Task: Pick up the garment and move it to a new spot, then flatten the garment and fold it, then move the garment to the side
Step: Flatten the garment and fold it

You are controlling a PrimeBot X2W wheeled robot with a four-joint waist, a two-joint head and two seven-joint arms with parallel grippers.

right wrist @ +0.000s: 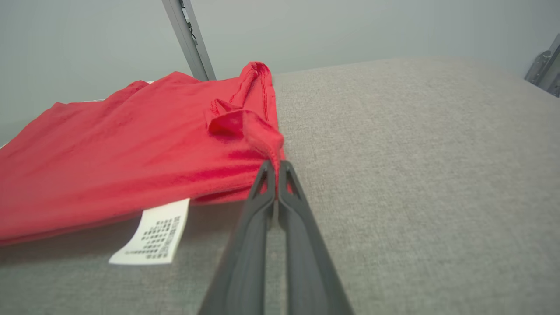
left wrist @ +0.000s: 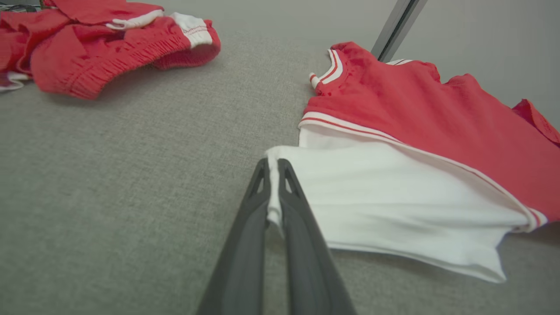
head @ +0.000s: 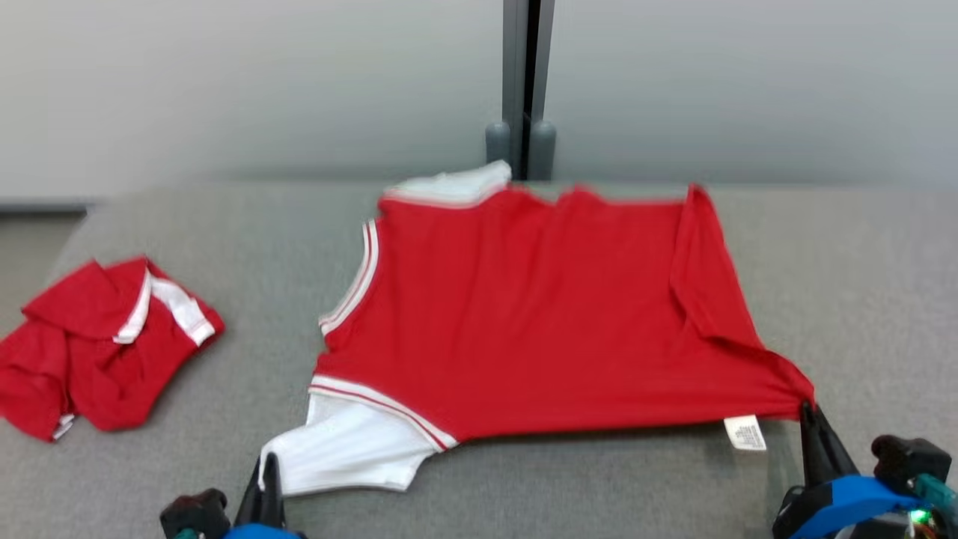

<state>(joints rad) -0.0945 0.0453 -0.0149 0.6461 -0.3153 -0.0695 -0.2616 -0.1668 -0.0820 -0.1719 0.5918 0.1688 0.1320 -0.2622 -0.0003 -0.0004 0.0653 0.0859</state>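
Note:
The garment (head: 539, 314) is a red top with white sleeves and striped trim, spread across the grey table. My left gripper (head: 268, 468) is shut on the edge of its near white sleeve (left wrist: 385, 205), with the cloth pinched between the fingers (left wrist: 273, 175). My right gripper (head: 808, 410) is shut on the red hem corner (right wrist: 262, 140) at the near right. The near edge of the garment (right wrist: 131, 162) is lifted slightly and casts a shadow. A white care label (right wrist: 153, 238) hangs from the hem.
A second red garment (head: 97, 344) with white trim lies crumpled at the table's left end (left wrist: 100, 43). Behind the table (head: 861, 284) stands a grey wall with a dark vertical post (head: 528, 82).

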